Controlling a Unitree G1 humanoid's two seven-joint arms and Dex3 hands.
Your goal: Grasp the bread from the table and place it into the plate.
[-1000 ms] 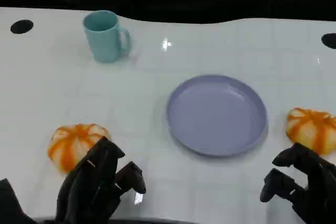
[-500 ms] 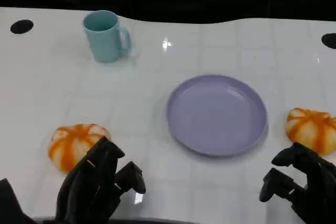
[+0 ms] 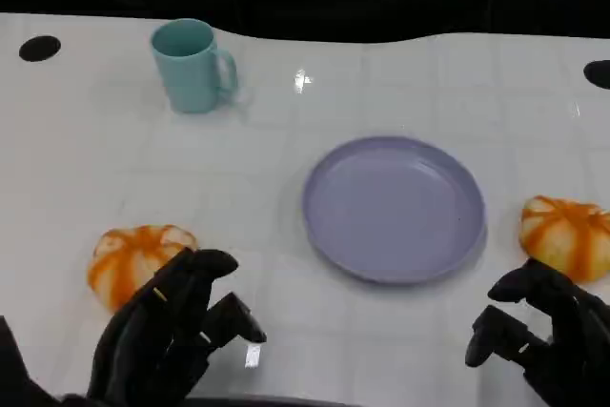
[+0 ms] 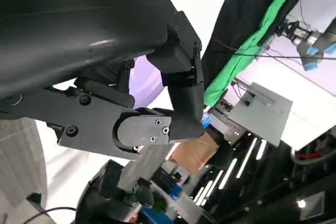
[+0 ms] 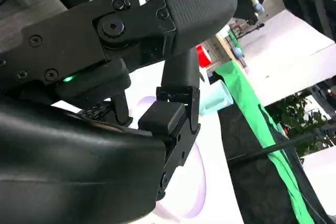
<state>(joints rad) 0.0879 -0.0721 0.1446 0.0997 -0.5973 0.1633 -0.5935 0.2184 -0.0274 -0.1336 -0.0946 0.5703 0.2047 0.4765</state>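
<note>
We are logging the left hand [image 3: 167, 331], matte black, fingers loosely apart and grasping nothing, hovering just beside a round, orange-striped bread [image 3: 133, 262] lying left of the plate [image 3: 394, 207]. The right hand [image 3: 543, 335] is likewise holding nothing, fingers parted, near a second bread [image 3: 566, 235] sitting just right of that smooth, shallow lavender plate. A glossy teal mug [image 3: 192, 66] is standing beyond it, far left, on the white table [image 3: 286, 140].

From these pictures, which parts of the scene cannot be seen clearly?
- Left bread: its near side is hidden behind the left hand in the head view.
- Right bread: cut off by the picture's edge, head view.
- Plate: mostly hidden behind the right hand, right wrist view.
</note>
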